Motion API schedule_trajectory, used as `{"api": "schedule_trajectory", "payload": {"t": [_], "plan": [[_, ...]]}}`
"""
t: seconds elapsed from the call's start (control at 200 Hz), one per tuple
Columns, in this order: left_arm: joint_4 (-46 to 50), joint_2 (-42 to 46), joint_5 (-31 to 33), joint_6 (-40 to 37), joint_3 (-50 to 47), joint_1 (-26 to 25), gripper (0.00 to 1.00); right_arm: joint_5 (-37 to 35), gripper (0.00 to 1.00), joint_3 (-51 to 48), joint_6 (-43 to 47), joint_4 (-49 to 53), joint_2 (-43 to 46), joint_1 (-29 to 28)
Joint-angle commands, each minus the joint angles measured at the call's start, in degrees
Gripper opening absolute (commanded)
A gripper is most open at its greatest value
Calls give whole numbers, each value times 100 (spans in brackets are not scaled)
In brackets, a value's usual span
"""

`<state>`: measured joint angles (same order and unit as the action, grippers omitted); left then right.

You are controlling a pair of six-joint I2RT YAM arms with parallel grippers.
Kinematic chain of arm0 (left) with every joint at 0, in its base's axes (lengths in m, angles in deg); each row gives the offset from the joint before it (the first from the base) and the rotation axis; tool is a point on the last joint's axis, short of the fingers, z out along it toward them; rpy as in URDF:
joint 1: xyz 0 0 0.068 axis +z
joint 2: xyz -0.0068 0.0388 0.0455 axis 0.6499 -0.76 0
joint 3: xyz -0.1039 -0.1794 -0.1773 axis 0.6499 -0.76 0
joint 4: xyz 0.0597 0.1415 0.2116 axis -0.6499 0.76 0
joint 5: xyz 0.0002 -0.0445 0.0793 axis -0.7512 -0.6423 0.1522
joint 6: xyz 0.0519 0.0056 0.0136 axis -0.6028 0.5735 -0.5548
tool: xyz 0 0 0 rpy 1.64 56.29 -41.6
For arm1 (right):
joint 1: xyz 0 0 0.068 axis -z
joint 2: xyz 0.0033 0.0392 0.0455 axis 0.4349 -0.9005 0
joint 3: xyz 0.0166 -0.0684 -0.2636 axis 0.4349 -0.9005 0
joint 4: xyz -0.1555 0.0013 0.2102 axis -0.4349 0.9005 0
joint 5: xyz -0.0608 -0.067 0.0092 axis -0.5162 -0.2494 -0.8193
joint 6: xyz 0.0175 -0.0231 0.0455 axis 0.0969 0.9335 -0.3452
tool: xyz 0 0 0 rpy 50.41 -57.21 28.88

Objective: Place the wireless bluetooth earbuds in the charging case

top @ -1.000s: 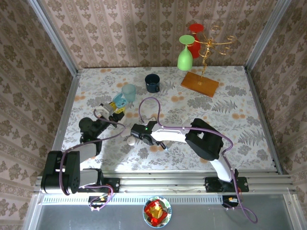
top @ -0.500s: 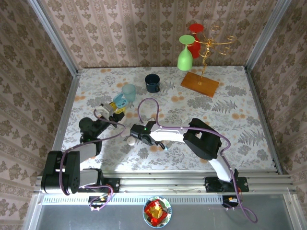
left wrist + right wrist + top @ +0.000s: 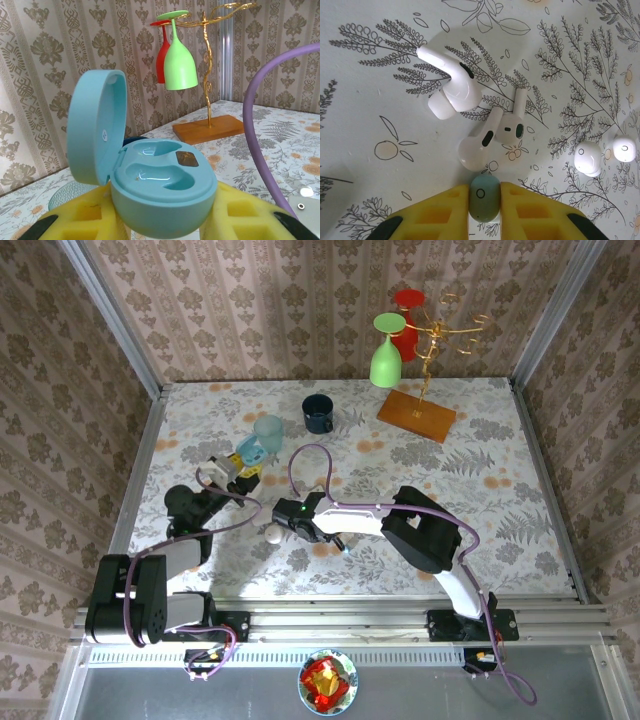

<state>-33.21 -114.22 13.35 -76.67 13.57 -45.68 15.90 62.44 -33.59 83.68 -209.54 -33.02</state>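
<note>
My left gripper (image 3: 162, 220) is shut on the teal charging case (image 3: 160, 192), its yellow foam fingers (image 3: 75, 220) pressing both sides. The case's lid (image 3: 95, 130) stands open and both wells show bare. From above, the case (image 3: 248, 449) is at the table's left. My right gripper (image 3: 485, 192) is shut on a small pale teal earbud (image 3: 484, 200) just above the tablecloth. Three white stemmed earbuds (image 3: 480, 142) lie close in front of it, two of them touching. Two small round white earbuds (image 3: 587, 157) lie to the right.
A light blue cup (image 3: 268, 430) stands just behind the case, and a dark blue mug (image 3: 318, 413) further back. A gold rack on a wooden base (image 3: 417, 415) holds a green glass (image 3: 386, 355) and a red glass (image 3: 405, 325) at the back right.
The right arm has edged slightly downward over the earbuds. The left arm and the case have stayed still.
</note>
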Motion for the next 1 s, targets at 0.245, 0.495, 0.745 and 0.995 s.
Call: {"api": "schedule_trajectory", "payload": {"t": [0.245, 0.495, 0.745, 0.995], "plan": [[-226, -178, -467, -99, 56, -78, 24, 294, 20, -805, 454, -1047, 989, 91], [-222, -354, -557, -110, 83, -466, 24, 1085, 19, -2163, 1100, -2816, 2541, 441], [-223, -695, -670, -125, 283, -1192, 24, 2762, 17, -3582, 1522, -4547, 4350, 1128], [-246, -1105, -1082, -24, 774, -1779, 24, 4694, 15, -4265, 1736, -5150, 5840, 1879]]}}
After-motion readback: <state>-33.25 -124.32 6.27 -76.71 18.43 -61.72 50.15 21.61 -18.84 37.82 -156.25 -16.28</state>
